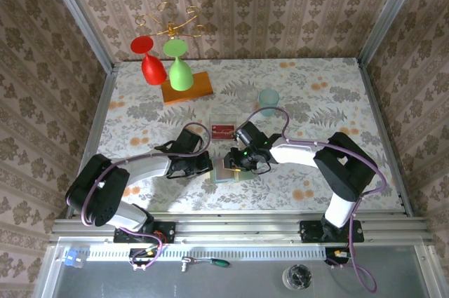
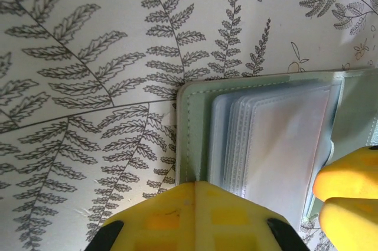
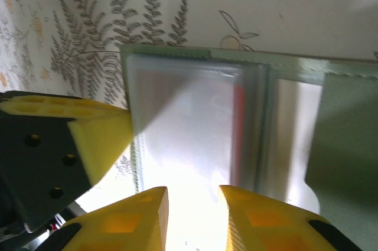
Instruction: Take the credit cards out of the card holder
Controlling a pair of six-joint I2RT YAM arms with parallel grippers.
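The sage-green card holder (image 1: 226, 173) lies open on the table between my two grippers. My left gripper (image 2: 198, 185) is shut, with its tips pinching the holder's green left border (image 2: 194, 127). Beside it fan out clear pockets (image 2: 277, 139). My right gripper (image 3: 194, 195) hovers over those pockets with its jaws a little apart and nothing pinched. The red edge of a credit card (image 3: 238, 115) shows inside one pocket. Another red credit card (image 1: 222, 130) lies on the table just behind the holder. From above, the left gripper (image 1: 209, 166) and right gripper (image 1: 240, 163) flank the holder.
A pale teal cup (image 1: 268, 100) stands behind the right arm. Further back on the left, an orange board (image 1: 188, 89) carries a red glass (image 1: 151, 66) and a green glass (image 1: 179, 70) under a gold rack. Walls close the table's sides and back.
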